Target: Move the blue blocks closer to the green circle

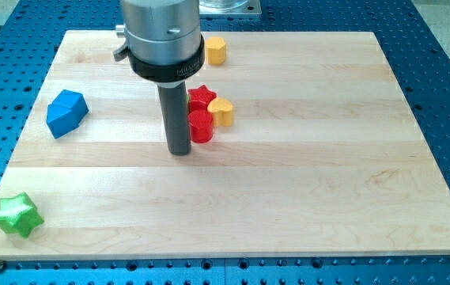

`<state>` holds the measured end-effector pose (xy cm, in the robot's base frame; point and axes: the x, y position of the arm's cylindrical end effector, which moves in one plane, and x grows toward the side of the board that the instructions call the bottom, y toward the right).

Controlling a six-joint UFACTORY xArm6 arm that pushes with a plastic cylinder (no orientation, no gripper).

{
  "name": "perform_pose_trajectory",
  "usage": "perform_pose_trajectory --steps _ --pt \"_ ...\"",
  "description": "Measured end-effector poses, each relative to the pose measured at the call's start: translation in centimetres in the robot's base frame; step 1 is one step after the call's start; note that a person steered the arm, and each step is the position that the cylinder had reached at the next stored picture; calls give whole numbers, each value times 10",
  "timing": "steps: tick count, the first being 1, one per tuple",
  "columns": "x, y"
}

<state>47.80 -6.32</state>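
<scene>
The rod's tip (179, 151) sits near the middle of the wooden surface (304, 198), planted just at the view's left of a red cylinder (201, 127), touching it or very nearly so. Behind that cylinder a red star (202, 96) and a yellow heart-like block (222, 112) huddle together, all three in one tight cluster. Further toward the view's top, a yellow hexagonal block (216, 50) stands alone beside the arm's grey housing.

Now the task's pieces. Two blue blocks (66, 112), chunky faceted shapes, lie well off at the view's left, well apart from the tip and with bare wood between them and it. Only those two blue blocks show, touching each other; if there is another, the arm's body may hide it, and that cannot be told. The green circle is the real puzzle: only a sliver of it shows behind the rod, beside the red star. The only other green thing is a green star (17, 214) down in the view's bottom-left corner.

So the progress looks slim. The blue blocks stand untouched by the tip and their target is mostly hidden, so by this look the pushing remains to be done. The tip would need to get round behind the blue blocks first.

There is no claw on this arm, only the bare rod, so nothing is clenched or released.
</scene>
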Motion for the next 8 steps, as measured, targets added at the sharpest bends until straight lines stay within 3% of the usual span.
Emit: perform_pose_trajectory --steps 2,4,5,6,7,8 --pt "11 -3" --pt "40 -135" --pt "21 -205" --pt "-27 -221" --pt "-54 -187" --pt "-51 -94"
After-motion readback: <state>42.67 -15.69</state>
